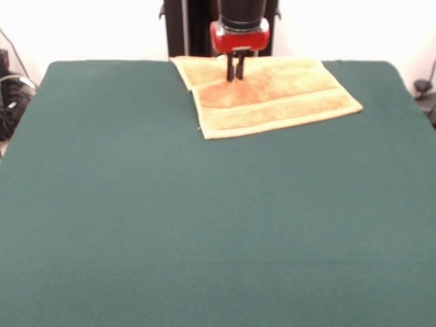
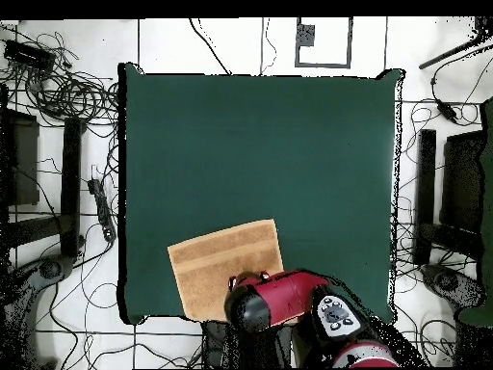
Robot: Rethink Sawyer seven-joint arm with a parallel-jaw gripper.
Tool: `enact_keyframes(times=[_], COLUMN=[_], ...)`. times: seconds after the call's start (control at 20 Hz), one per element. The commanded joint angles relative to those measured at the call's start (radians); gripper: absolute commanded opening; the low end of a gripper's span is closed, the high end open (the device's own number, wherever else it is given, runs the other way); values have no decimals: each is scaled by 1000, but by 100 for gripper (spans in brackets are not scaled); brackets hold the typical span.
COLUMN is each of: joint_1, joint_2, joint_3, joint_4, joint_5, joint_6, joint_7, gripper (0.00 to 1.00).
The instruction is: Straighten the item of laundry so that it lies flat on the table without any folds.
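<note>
Towel (image 1: 272,95) is lying near the table's (image 1: 204,225) robot-side edge, apparently nearly flat, one corner possibly folded. I am holding it with my gripper (image 1: 236,73), fingers nearly closed and pinching its cloth. Next, I judge, comes pulling the held towel toward the front of the table.

Beneath the arm (image 2: 274,301), the towel (image 2: 217,275)'s corner nearest the gripper (image 1: 236,73) is hidden overhead; its tag is nowhere discernible
</note>
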Motion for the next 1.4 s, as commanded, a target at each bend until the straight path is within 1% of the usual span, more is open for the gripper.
enact_keyframes(times=[0.05,0.35,0.8,0.95,1.1,1.3,1.4], joint_1=[5,-8,-1,-13,-33,-50,-68], joint_2=[31,10,-13,-19,-35,-44,-46], joint_3=[147,175,169,182,202,223,248], joint_4=[-158,-162,-150,-149,-148,-152,-153], joint_5=[-26,-32,-50,-53,-51,-62,-73], joint_6=[74,119,113,125,166,193,203], joint_7=[-55,-72,-54,-64,-100,-133,-161], gripper=[0,0,0,0,0,0,0])
